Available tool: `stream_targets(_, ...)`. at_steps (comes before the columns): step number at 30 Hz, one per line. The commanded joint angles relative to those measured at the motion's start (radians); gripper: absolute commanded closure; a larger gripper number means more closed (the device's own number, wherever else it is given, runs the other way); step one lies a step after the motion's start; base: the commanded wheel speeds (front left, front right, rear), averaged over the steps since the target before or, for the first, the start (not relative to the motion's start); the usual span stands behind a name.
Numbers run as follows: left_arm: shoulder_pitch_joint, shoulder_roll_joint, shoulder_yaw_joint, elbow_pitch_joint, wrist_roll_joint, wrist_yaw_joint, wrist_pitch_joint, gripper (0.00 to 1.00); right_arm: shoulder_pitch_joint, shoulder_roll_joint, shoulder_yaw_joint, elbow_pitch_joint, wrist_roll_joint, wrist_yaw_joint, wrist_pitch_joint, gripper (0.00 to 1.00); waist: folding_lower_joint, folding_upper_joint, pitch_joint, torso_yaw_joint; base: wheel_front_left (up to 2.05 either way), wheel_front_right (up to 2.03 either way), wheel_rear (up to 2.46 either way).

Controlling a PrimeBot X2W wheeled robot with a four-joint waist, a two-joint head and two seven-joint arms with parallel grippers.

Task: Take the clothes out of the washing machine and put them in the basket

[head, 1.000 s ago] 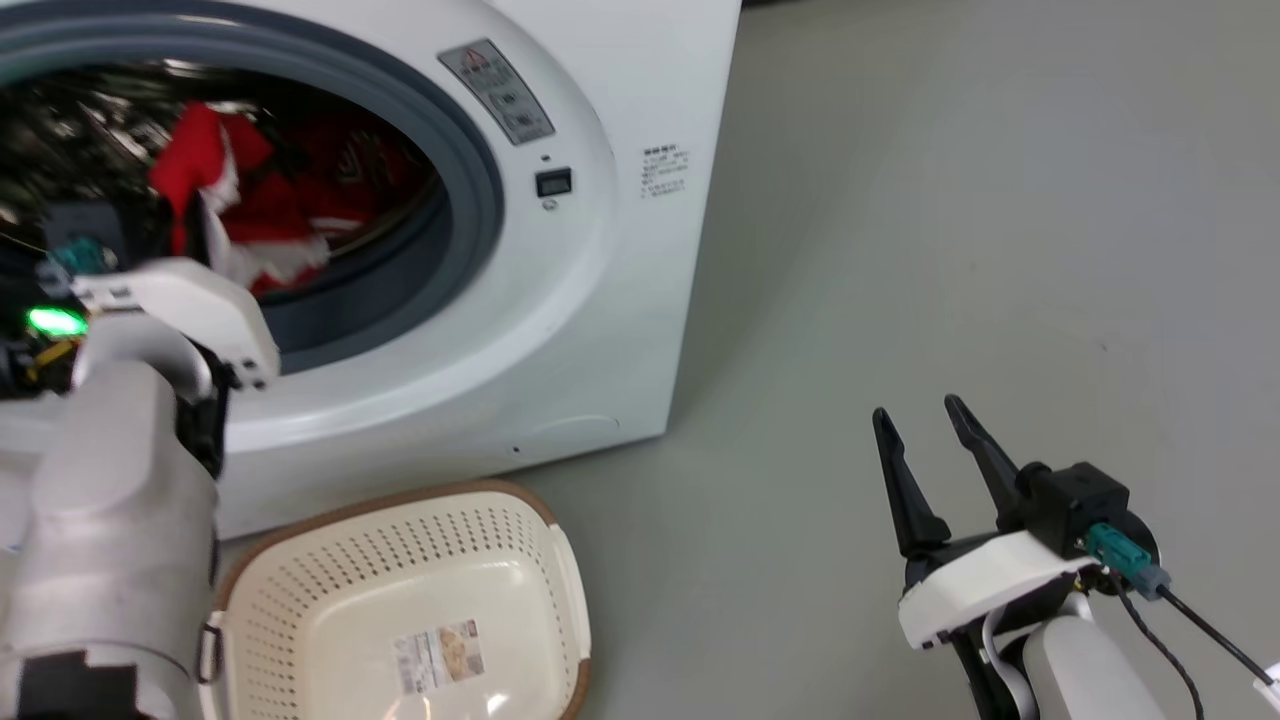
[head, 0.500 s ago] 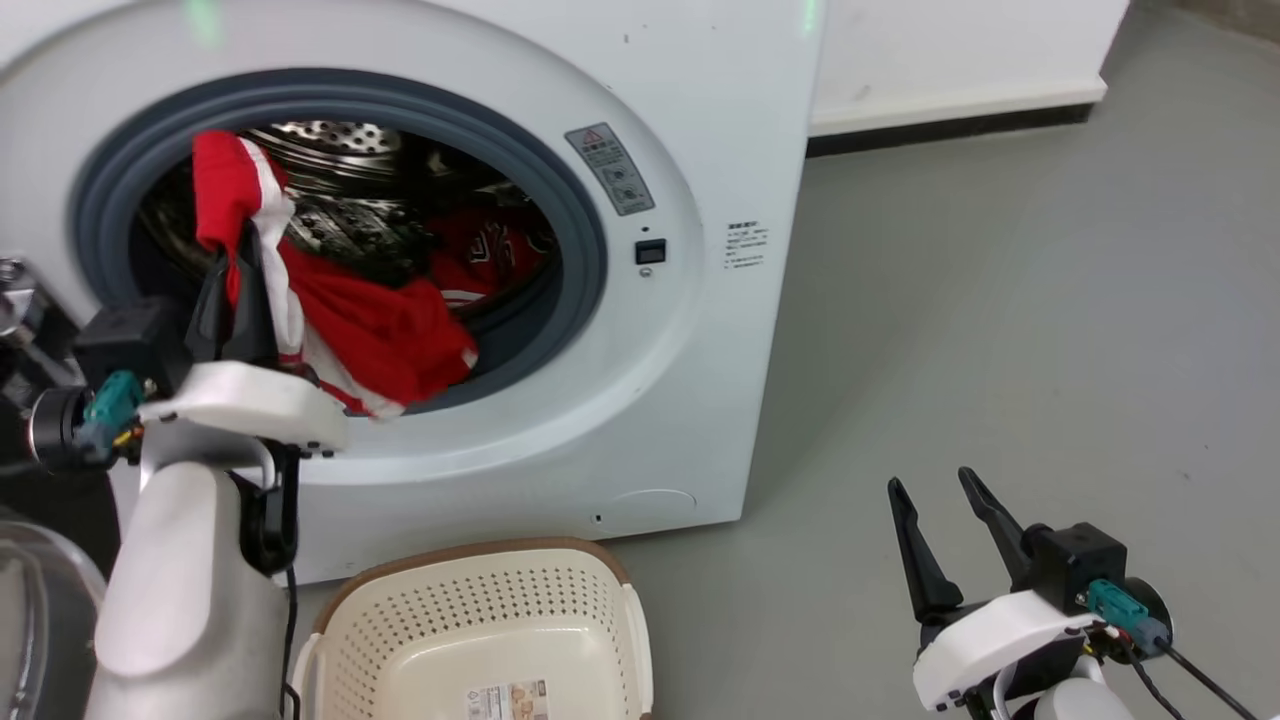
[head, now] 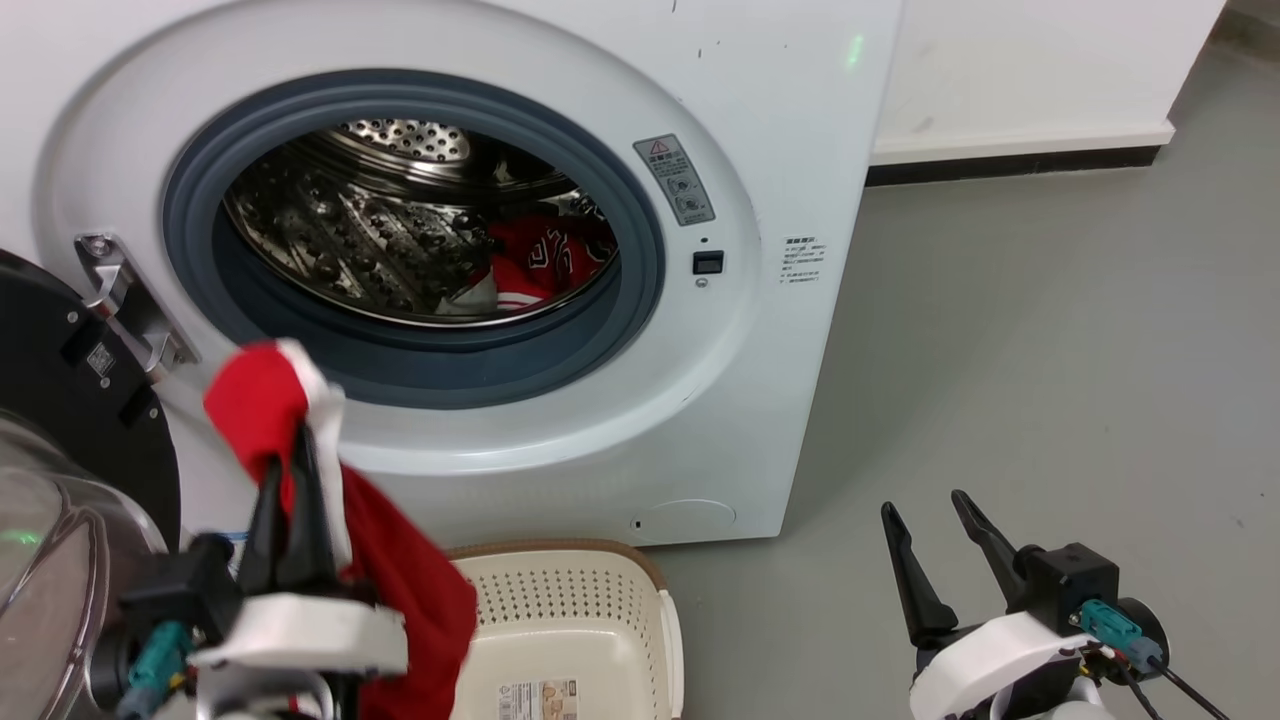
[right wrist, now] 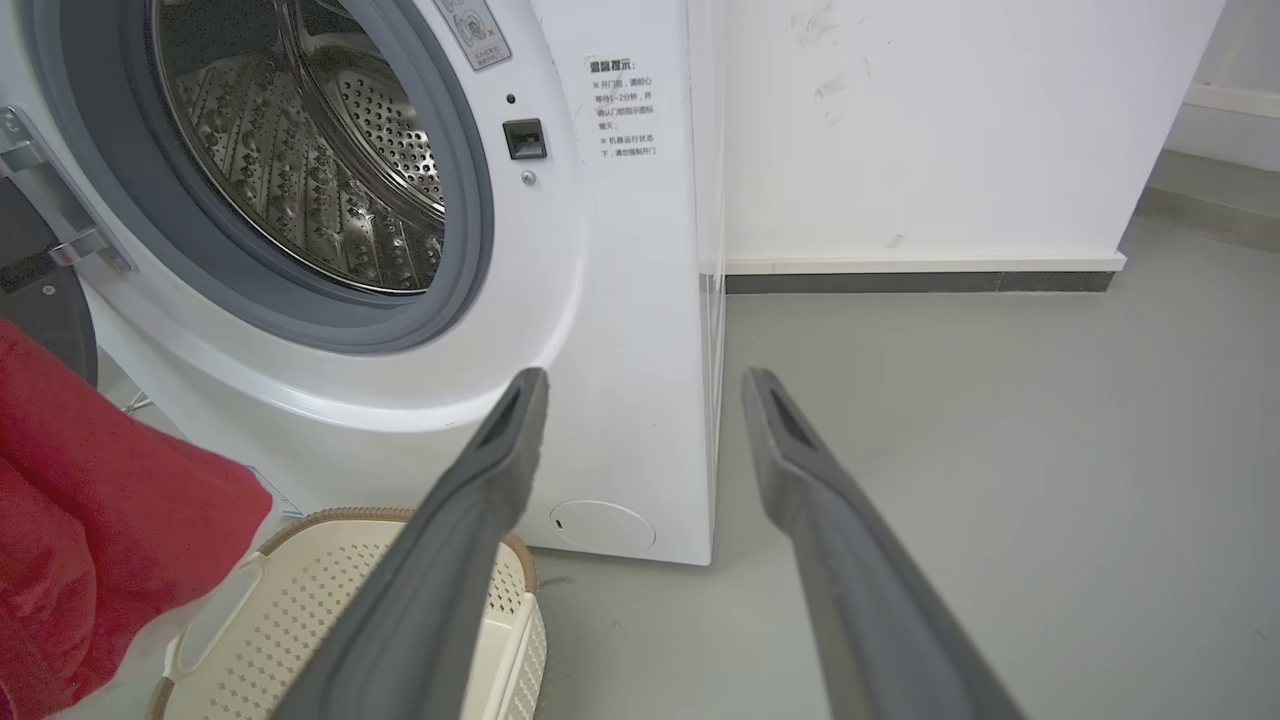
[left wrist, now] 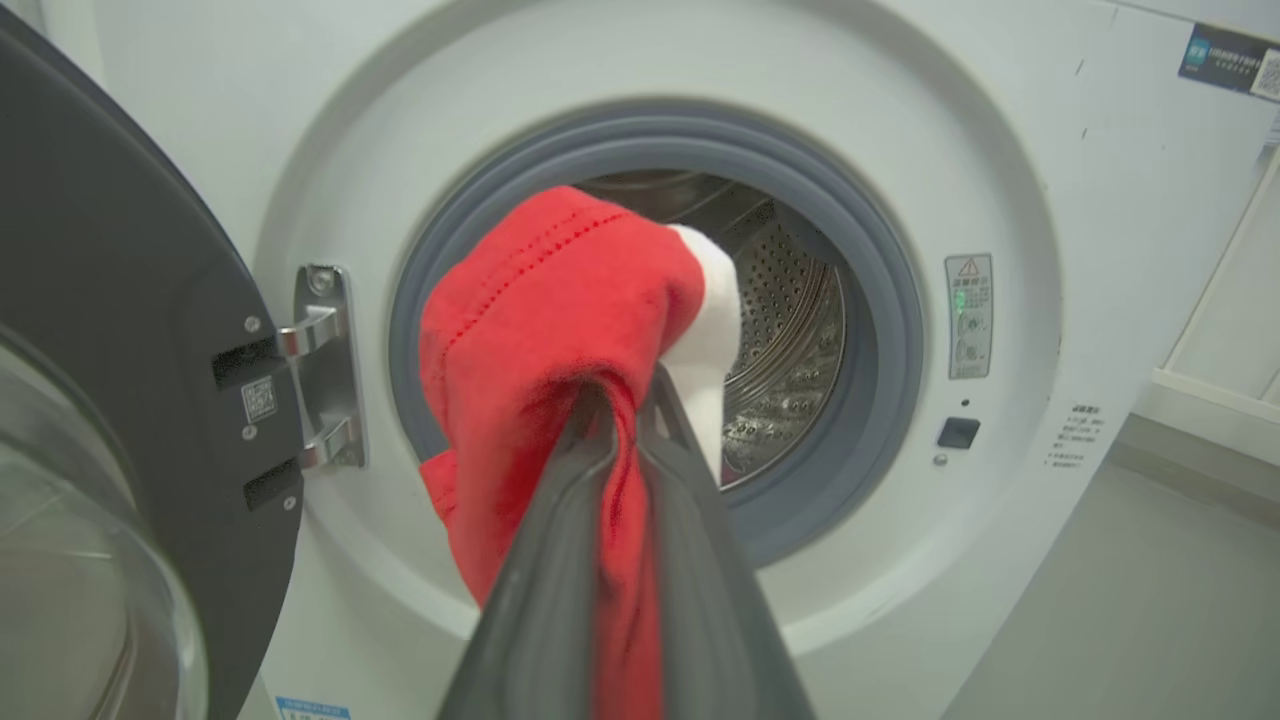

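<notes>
1. The washing machine point(head: 790, 110) stands with its black-framed glass door point(head: 70, 400) swung open to the left on a metal hinge point(head: 125, 300), close beside the robot's left arm.
2. The left gripper point(head: 290, 462) is clamped on the red garment point(head: 400, 580) with its fingers pointing toward the machine. The cloth folds over their tips and hangs down before the machine's lower front, outside the porthole.
3. The cream basket point(head: 580, 600) sits on the grey floor point(head: 1050, 380) just in front of the machine. The hanging cloth hides its left side in the head view, and I can't tell whether cloth and rim touch.
4. More red fabric point(head: 545, 262) with dark lettering lies low at the right of the steel drum point(head: 340, 230).
5. The right gripper point(head: 922, 503) hangs over bare floor well to the right, fingers spread, holding nothing.
6. Half a second ago the garment draped across the grey door seal point(head: 420, 380) with the left gripper at the mouth. Now it is out and lower, nearer the basket. The right gripper looks as it did.
</notes>
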Motion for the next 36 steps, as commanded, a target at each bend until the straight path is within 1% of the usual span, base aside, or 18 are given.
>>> stream_targets(1,0.036,-0.011,-0.002,0.003,-0.009,0.012,0.007,1.0,0.001,0.0,0.003,-0.007,0.004,-0.001,0.0,0.0,0.0002,-0.0001,0.01,0.008,0.0,0.0,0.0)
stream_targets(3,0.076,-0.017,-0.011,0.039,-0.018,0.017,0.015,1.0,-0.003,0.0,0.004,-0.009,0.005,-0.001,0.002,0.0,0.0002,-0.0001,0.016,0.016,0.0,0.0,0.0)
stream_targets(6,0.1,-0.029,-0.024,0.116,-0.056,-0.003,0.008,1.0,-0.017,0.0,0.006,-0.012,0.006,-0.001,0.0,0.0,0.0002,-0.0001,0.037,0.024,0.0,0.0,0.0)
stream_targets(8,0.105,-0.034,-0.028,0.181,-0.07,-0.008,-0.003,1.0,-0.024,0.0,0.007,-0.013,0.007,-0.001,-0.003,0.0,0.0002,-0.0001,0.049,0.029,0.0,0.0,0.0)
stream_targets(14,0.036,-0.039,-0.041,0.399,-0.091,-0.027,-0.045,1.0,-0.044,0.0,0.015,-0.009,0.019,-0.001,-0.007,0.0,0.0002,-0.0001,0.104,0.049,0.0,0.0,0.0)
stream_targets(20,-0.1,-0.035,-0.052,0.656,-0.092,-0.049,-0.068,1.0,-0.085,0.0,0.028,-0.012,0.021,-0.001,-0.015,0.0,0.0002,-0.0001,0.193,0.051,0.0,0.0,0.0)
stream_targets(25,-0.239,-0.028,-0.056,0.881,-0.099,-0.066,-0.078,1.0,-0.131,0.0,0.032,-0.023,0.009,-0.001,-0.011,0.0,0.0002,-0.0001,0.295,0.045,0.0,0.0,0.0)
stream_targets(26,-0.323,-0.026,-0.057,1.005,-0.102,-0.07,-0.082,1.0,-0.159,0.0,0.036,-0.027,-0.001,-0.001,-0.011,0.0,0.0002,-0.0001,0.36,0.032,0.0,0.0,0.0)
stream_targets(31,-0.44,-0.017,-0.052,1.166,-0.113,-0.072,-0.082,1.0,-0.204,0.0,0.04,-0.032,-0.001,-0.001,-0.017,0.0,0.0002,-0.0001,0.468,0.009,0.0,0.0,0.0)
stream_targets(36,-0.526,0.001,-0.027,1.285,-0.143,-0.067,-0.079,1.0,-0.247,0.0,0.056,-0.029,0.006,-0.001,-0.025,0.0,0.0002,-0.0001,0.563,-0.014,0.0,0.0,0.0)
